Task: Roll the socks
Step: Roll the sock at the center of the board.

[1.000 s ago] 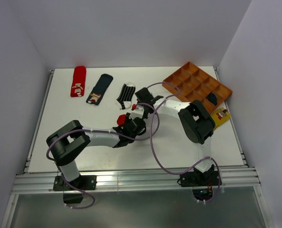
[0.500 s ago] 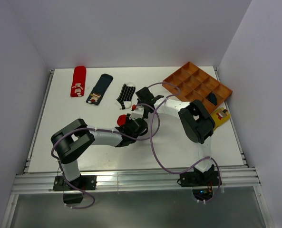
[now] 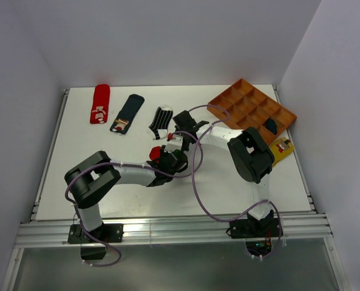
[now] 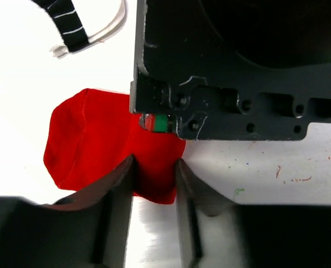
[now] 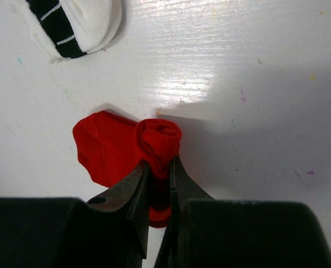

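Right now the red sock (image 5: 106, 151) lies midway across the table (image 3: 76, 139), near the striped sock (image 5: 70, 22); the right gripper (image 5: 158, 167) pinches its rolled end, the left gripper (image 4: 154, 167) is closing on the same end.

Red sock (image 4: 92, 139) on white table (image 4: 20, 89), left gripper (image 4: 154, 167) closing on its six o'clock edge, striped sock (image 4: 70, 25) at eleven o'clock

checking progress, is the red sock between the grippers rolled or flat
Partly rolled: the red sock shows a tight coil at one end, a flat flap beside it.
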Controlling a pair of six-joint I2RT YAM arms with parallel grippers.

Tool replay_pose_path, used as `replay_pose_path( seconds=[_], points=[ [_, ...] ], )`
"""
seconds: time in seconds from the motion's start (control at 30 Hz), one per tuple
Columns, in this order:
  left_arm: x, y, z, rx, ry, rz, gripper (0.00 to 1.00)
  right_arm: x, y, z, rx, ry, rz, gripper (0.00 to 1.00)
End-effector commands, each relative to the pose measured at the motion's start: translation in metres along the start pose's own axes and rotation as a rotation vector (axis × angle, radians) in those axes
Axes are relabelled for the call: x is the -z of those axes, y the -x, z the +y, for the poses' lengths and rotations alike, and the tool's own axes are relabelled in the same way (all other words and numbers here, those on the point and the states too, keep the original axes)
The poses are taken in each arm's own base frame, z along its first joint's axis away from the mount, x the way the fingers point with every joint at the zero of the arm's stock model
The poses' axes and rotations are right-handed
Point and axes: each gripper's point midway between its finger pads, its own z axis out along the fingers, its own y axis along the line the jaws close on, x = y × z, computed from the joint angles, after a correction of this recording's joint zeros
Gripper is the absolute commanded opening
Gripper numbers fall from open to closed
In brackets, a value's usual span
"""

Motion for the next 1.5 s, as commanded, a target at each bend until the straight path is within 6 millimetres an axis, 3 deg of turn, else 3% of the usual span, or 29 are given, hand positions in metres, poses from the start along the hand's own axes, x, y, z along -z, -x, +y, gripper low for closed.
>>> replay_pose_path(
  seconds=[0.0,0.17,0.3,0.37,0.43,0.6,0.77,0.9,1.13,1.47],
  points=[
    [-0.003,-0.034,0.006,-0.059,-0.003,0.126,0.35,0.000,-0.006,-0.005,0.020,-0.040,0.034,0.12],
    [-0.005,-0.034,0.008,-0.045,-0.016,0.144,0.01,0.005,-0.003,-0.003,0.021,-0.028,0.022,0.23],
    [-0.001,-0.030,0.012,0.018,-0.059,0.164,0.01,0.015,0.005,-0.001,0.002,0.002,-0.003,0.36],
    [0.006,-0.021,0.003,0.084,-0.141,0.169,0.01,0.018,0.009,0.001,-0.006,0.033,-0.023,0.40],
    [0.008,-0.013,0.004,0.165,-0.217,0.205,0.01,0.030,0.023,0.005,-0.003,0.054,-0.068,0.48],
    [0.011,0.000,0.002,0.328,-0.354,0.272,0.01,0.049,0.043,0.006,-0.004,0.062,-0.167,0.51],
    [0.005,0.000,0.004,0.498,-0.451,0.376,0.01,0.058,0.045,-0.002,-0.042,0.062,-0.220,0.52],
    [0.005,0.003,0.000,0.627,-0.554,0.448,0.01,0.053,0.039,-0.006,-0.071,0.082,-0.226,0.53],
    [0.005,-0.001,0.000,0.813,-0.635,0.548,0.01,0.044,0.035,0.009,-0.048,0.115,-0.216,0.53],
    [-0.003,-0.012,0.005,0.871,-0.631,0.589,0.01,0.020,0.019,0.005,-0.047,0.090,-0.161,0.53]
  ],
)
